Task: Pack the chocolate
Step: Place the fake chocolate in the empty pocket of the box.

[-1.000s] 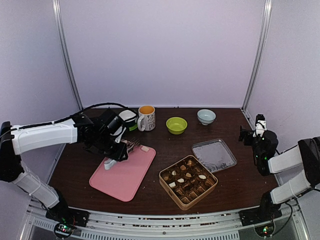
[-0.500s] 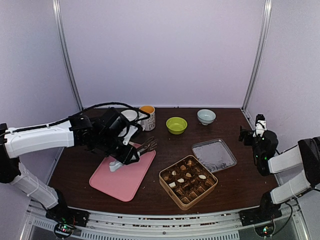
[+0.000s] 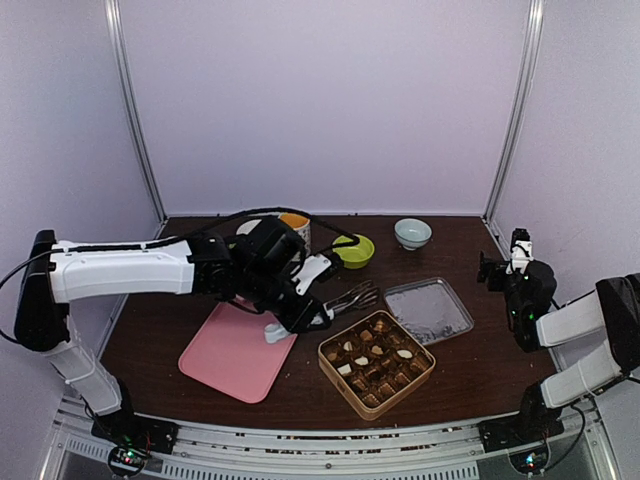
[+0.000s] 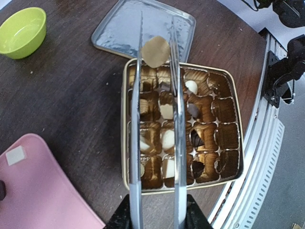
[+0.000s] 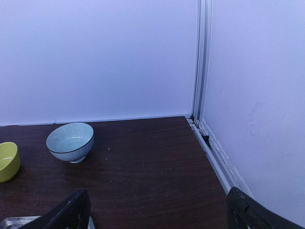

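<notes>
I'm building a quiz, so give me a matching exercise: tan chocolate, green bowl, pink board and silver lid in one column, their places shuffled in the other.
Things:
1. tan chocolate
2. green bowl
3. pink board
4. silver lid

Places:
A. at the back, left of the striped bowl
B. beside the open box, on its far side
C. between the tips of the tongs
D. farthest left of the four

Pairs: 1-C, 2-A, 3-D, 4-B

Pink board (image 3: pixel 230 362) on the left; green bowl (image 3: pixel 353 250), blue-white bowl (image 3: pixel 412 233) at the back — silver lid (image 3: pixel 428 310) right.
</notes>
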You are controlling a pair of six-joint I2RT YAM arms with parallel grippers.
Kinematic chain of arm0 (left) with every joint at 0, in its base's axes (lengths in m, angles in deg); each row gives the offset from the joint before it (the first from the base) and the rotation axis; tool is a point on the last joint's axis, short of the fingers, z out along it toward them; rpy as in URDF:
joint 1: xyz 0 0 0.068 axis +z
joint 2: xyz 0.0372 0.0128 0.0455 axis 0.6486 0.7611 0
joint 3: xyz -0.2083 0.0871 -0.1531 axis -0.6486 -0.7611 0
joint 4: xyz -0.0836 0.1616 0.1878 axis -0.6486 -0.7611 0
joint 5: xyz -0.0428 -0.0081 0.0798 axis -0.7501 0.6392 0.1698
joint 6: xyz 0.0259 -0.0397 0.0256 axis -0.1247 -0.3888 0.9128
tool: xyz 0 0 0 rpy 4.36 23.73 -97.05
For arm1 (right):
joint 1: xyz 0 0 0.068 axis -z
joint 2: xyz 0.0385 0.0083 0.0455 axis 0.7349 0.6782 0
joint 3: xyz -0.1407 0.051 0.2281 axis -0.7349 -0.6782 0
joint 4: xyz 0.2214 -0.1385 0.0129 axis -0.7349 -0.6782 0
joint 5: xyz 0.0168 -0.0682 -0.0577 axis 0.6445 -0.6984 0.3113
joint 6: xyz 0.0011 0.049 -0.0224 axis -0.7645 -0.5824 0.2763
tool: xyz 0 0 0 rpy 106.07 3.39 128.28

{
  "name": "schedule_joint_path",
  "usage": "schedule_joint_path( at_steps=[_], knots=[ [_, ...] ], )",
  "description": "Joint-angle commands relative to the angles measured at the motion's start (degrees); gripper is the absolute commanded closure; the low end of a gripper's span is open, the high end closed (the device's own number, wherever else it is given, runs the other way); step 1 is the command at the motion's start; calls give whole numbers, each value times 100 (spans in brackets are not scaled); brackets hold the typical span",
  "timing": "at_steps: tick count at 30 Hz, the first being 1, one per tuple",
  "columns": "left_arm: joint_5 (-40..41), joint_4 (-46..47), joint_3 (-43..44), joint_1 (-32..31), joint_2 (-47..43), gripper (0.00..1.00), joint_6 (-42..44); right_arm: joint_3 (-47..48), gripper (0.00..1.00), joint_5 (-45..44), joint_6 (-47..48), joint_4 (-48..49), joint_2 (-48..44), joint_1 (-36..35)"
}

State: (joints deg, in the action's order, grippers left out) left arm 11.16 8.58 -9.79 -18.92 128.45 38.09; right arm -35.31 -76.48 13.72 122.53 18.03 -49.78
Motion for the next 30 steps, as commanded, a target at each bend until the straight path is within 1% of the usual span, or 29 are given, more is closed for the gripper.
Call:
schedule_joint_path(
  at_steps=[1, 4, 14, 21, 25, 30],
  knots=[
    [-507, 515, 481, -124, 340, 77, 374, 77, 0, 21, 24, 82, 7, 15],
    [-817, 547, 624, -191, 596, 77, 394, 78, 0, 13, 23, 82, 7, 20],
    [-1071, 548, 1035, -410, 1233, 77, 433, 75, 0, 19, 24, 78, 7, 20],
    [-1283, 346, 1349, -490, 1620, 77, 525, 72, 0, 18, 18, 82, 7, 20],
    [-1526, 302, 1420, -506, 1777, 78, 570, 78, 0, 17, 19, 82, 7, 19],
    [-1593, -31, 1382, -525, 1785, 77, 714, 77, 0, 15, 18, 82, 8, 19]
  ],
)
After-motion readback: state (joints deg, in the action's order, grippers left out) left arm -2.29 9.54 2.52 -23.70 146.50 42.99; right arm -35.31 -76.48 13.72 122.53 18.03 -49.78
